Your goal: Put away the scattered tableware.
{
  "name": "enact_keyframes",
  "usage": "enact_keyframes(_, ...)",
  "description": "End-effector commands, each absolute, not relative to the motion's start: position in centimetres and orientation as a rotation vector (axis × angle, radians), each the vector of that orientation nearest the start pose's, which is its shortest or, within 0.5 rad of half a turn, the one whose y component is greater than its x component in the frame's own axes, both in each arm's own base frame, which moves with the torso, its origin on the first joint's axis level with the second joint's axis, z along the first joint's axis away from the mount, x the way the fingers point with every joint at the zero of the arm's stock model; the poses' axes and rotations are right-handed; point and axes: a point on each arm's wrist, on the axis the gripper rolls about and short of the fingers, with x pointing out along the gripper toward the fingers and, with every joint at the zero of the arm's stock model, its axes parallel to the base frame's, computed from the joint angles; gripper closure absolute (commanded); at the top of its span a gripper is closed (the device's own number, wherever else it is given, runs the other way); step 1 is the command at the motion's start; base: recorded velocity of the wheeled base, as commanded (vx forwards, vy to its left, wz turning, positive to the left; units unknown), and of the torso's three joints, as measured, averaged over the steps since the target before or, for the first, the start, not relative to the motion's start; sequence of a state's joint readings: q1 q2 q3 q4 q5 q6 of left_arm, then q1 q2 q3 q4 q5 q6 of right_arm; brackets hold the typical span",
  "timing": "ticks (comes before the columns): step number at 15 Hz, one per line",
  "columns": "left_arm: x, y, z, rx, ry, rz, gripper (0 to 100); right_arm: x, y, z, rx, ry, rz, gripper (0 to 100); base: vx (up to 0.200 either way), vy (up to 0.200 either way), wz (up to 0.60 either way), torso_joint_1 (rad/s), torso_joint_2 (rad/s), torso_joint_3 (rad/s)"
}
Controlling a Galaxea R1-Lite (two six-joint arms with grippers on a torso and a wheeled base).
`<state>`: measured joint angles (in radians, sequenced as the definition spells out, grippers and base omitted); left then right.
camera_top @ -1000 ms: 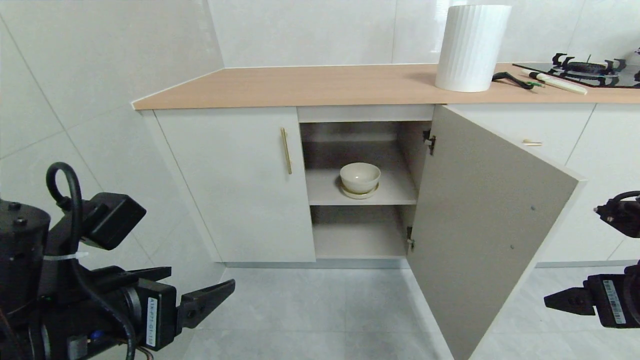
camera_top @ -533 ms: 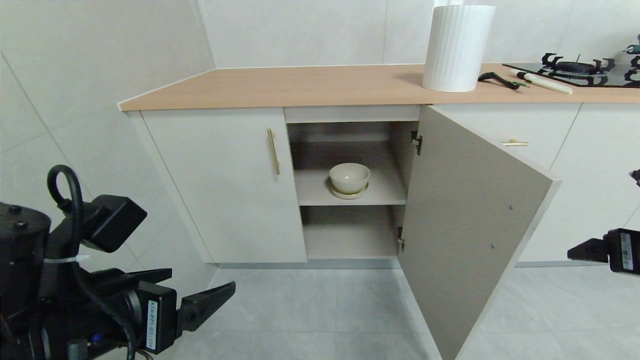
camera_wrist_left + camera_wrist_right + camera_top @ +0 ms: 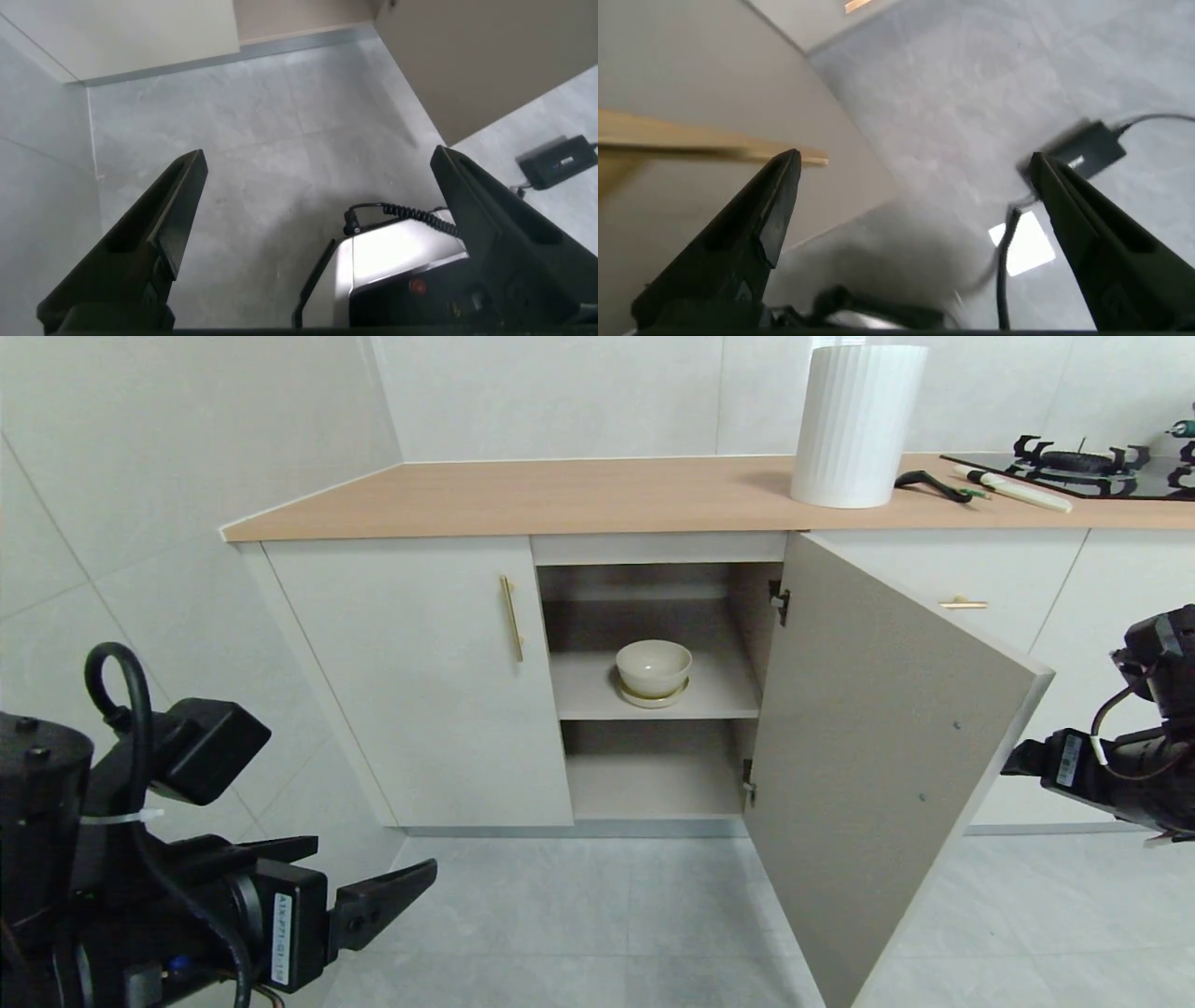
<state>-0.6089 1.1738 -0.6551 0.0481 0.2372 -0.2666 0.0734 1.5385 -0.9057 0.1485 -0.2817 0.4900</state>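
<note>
Bowl (image 3: pixel 653 665) on saucer (image 3: pixel 653 698); cabinet shelf (image 3: pixel 590 694)

Glossy cream glaze on bowl (image 3: pixel 653 666) and saucer (image 3: pixel 653 696) inside cabinet (image 3: pixel 420 691). Smooth, matt pale laminate on cabinet fronts. Brass-coloured metal on handle (image 3: pixel 509 618). Matt wood-grain countertop (image 3: pixel 560 495) above cabinet, with ribbed matt white vase (image 3: pixel 857 425). Faintly sheened grey floor tiles (image 3: pixel 607 915) below cabinet.

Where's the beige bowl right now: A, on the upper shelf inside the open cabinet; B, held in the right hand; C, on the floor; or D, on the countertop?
A: the bowl sits on a saucer on the upper shelf, beside the open door.
</note>
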Motion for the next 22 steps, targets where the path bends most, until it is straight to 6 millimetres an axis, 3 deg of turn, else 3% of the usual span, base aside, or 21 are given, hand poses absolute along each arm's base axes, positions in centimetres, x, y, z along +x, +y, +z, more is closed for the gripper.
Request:
enact_keyframes(1,13.4,-8.7,20.1,-0.024,0.561,-0.288,0,25.7,1.5,17.3,0.321,0.718,-0.374,0,0.0,0.0,0.0,0.0,0.0,0.0)
enact_keyframes(9,13.4,-8.7,20.3,-0.027,0.556,-0.289,0,26.6,6.3,16.1,0.3,0.749,-0.201,0,0.0,0.0,0.0,0.0,0.0,0.0)
enact_keyframes(12,13.4,-8.7,20.3,-0.027,0.555,-0.286,0,28.4,10.1,15.2,0.315,0.722,0.017,0,0.0,0.0,0.0,0.0,0.0,0.0)
enact_keyframes(15,13.5,-8.7,20.3,-0.027,0.555,-0.286,0,30.3,13.5,13.9,0.263,0.735,0.106,0,0.0,0.0,0.0,0.0,0.0,0.0)
enact_keyframes(16,13.5,-8.7,20.3,-0.027,0.555,-0.286,0,30.5,13.7,13.8,0.263,0.737,0.112,0,0.0,0.0,0.0,0.0,0.0,0.0)
enact_keyframes(18,13.5,-8.7,20.3,-0.029,0.554,-0.285,0,32.6,16.0,13.7,0.276,0.733,0.191,0,0.0,0.0,0.0,0.0,0.0,0.0)
enact_keyframes(22,13.5,-8.7,20.4,-0.03,0.55,-0.286,0,33.9,17.8,13.2,0.284,0.7,0.239,0,0.0,0.0,0.0,0.0,0.0,0.0)
